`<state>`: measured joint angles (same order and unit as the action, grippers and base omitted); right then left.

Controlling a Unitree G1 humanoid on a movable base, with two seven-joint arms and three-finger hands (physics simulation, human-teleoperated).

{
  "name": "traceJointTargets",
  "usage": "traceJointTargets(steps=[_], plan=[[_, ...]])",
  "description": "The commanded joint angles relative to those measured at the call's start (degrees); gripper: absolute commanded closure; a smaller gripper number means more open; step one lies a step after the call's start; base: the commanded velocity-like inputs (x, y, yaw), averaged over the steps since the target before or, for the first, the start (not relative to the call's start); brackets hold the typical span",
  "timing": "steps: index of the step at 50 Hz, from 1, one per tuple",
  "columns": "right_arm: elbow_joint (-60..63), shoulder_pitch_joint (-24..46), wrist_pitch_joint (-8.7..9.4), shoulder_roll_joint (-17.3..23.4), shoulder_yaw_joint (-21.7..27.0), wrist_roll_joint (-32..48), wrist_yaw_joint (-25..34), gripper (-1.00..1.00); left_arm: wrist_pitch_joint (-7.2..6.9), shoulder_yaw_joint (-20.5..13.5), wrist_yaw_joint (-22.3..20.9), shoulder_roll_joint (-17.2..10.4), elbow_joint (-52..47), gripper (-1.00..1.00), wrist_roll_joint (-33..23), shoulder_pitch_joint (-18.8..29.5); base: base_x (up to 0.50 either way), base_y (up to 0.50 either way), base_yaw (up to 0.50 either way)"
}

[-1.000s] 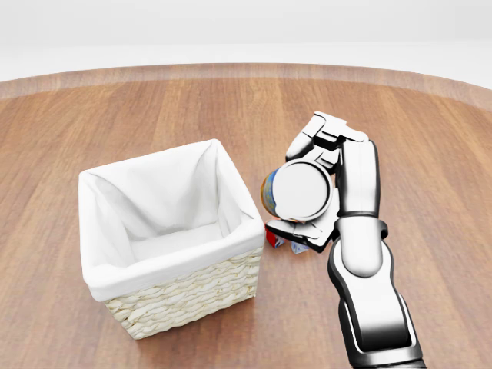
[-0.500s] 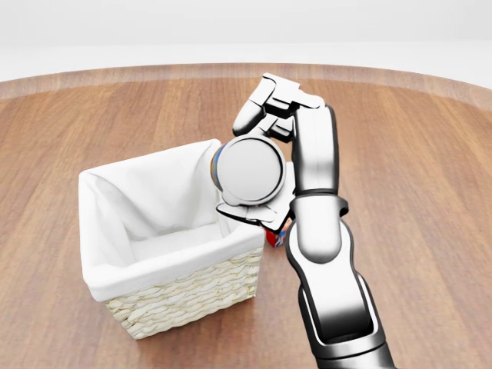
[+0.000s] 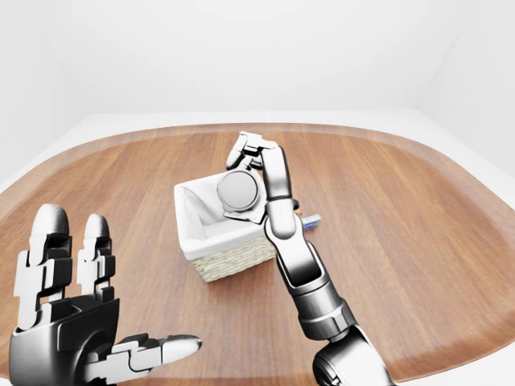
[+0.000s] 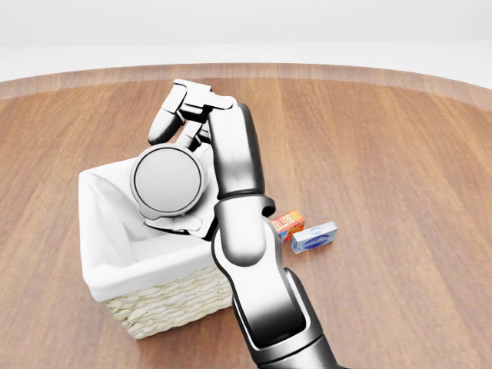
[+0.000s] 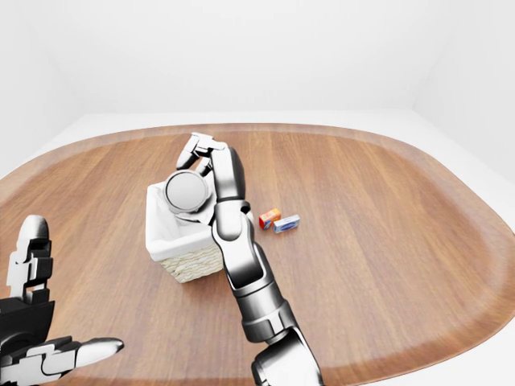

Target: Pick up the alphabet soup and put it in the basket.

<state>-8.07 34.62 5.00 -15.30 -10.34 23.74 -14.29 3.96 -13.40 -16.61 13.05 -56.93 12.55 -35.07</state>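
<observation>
Wooden table [image 4: 400,138]: basket [image 4: 184,296], orange box [image 4: 289,224], blue box [image 4: 314,237].

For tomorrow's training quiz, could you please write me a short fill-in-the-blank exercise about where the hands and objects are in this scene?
1. The right hand is shut on the alphabet soup and holds it above the ____.
2. The wicker basket is lined with ____ cloth.
3. The left hand is ____, fingers spread, holding nothing.
4. In the head view, the orange box and the blue-and-white box lie on the table to the basket's ____.

Missing words: basket; white; open; right
</observation>
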Motion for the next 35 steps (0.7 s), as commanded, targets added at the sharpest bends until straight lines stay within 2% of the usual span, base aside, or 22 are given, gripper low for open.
traceJointTargets(steps=[1, 10, 17, 21, 25, 28, 35], plan=[[-7.13, 3.19, 0.0, -3.72, -1.34, -2.19, -3.04, 1.0, -1.19, -2.5, -1.95, 1.53, -0.89, -1.0, 1.44, 0.55, 0.0, 0.0, 0.0], [-13.43, 4.31, 0.0, -4.7, -1.76, 0.01, -4.64, 1.0, -2.9, -5.17, -4.51, 3.7, -2.12, -1.0, 2.74, 1.23, 0.0, 0.0, 0.0], [-11.74, 4.14, 0.0, -4.7, -2.72, 1.88, -4.36, 1.0, -3.86, -6.4, -5.65, 4.72, -2.83, -1.0, 3.18, 1.67, 0.0, 0.0, 0.0], [-13.58, 5.66, 0.0, -4.7, -2.21, 2.24, -4.73, 1.0, -3.76, -6.64, -6.21, 5.15, -3.07, -1.0, 3.45, 1.44, 0.0, 0.0, 0.0], [-17.53, 8.08, 0.0, -4.7, -1.09, 1.65, -5.79, 1.0, -4.32, -6.6, -6.2, 5.21, -2.96, -1.0, 2.93, 2.08, 0.0, 0.0, 0.0], [-20.36, 9.94, 0.0, -4.7, -0.46, 1.21, -6.78, 1.0, -3.89, -6.67, -6.37, 5.23, -3.07, -1.0, 3.39, 1.57, 0.0, 0.0, 0.0], [-23.13, 11.77, 0.0, -4.7, 0.2, 0.72, -7.69, 1.0, -3.87, -6.43, -6.18, 5.08, -3.07, -1.0, 3.27, 1.54, 0.0, 0.0, 0.0]])
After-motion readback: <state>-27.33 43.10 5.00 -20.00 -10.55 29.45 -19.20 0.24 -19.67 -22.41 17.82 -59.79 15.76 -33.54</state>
